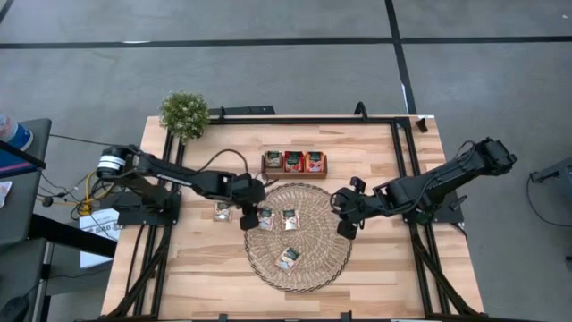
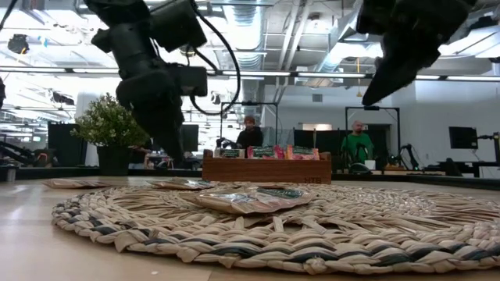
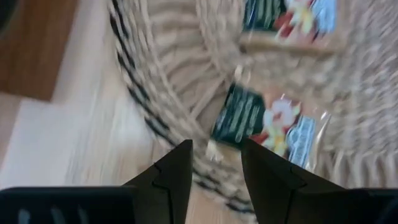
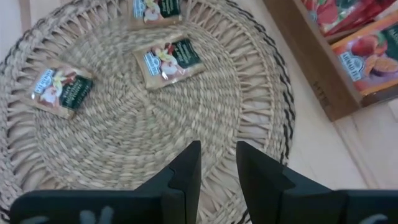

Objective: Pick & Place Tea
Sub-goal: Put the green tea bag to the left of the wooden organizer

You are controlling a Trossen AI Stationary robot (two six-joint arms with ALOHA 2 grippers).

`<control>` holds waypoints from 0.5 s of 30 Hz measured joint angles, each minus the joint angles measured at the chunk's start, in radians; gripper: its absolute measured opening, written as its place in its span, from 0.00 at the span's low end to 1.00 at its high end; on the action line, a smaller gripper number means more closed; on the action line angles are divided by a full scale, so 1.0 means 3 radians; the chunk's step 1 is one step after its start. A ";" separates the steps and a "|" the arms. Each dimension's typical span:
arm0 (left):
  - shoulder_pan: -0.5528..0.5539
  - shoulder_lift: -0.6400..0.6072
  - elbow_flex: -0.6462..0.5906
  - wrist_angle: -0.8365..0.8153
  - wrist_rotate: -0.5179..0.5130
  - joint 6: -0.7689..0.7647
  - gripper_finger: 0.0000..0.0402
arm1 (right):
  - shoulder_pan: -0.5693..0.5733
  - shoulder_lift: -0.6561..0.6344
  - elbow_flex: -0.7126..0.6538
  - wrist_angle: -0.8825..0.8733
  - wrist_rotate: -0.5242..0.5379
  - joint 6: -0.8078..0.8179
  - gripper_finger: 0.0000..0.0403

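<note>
At mat's left edge | left gripper [image 1: 251, 217] open, empty | tea sachet [image 1: 265, 218] just beside

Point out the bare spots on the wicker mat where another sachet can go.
Free: the mat's right half, beside the right gripper, and its bottom rim below the lone sachet. Crowded: upper left, where two sachets lie by the left gripper.

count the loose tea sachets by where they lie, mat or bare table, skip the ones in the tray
on the mat: 3 sachets
on the bare table: 1 sachet
total: 4
</note>
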 joint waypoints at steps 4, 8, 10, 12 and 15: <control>-0.0008 0.0124 0.0149 -0.0214 0.0001 0.0021 0.32 | 0.0007 -0.0001 -0.0141 0.0198 0.0001 -0.0051 0.23; -0.0008 0.0128 0.0210 -0.0209 0.0005 0.0032 0.32 | 0.0006 -0.0001 -0.0197 0.0327 0.0003 -0.0121 0.23; -0.0008 0.0128 0.0238 -0.0232 0.0018 0.0032 0.32 | 0.0006 -0.0001 -0.0200 0.0330 0.0005 -0.0191 0.23; -0.0009 0.0128 0.0263 -0.0214 0.0112 0.0042 0.32 | 0.0006 -0.0001 -0.0200 0.0347 0.0011 -0.0212 0.23; -0.0019 0.0128 0.0269 -0.0185 0.0214 0.0088 0.32 | -0.0011 -0.0001 -0.0200 0.0346 0.0011 -0.0272 0.23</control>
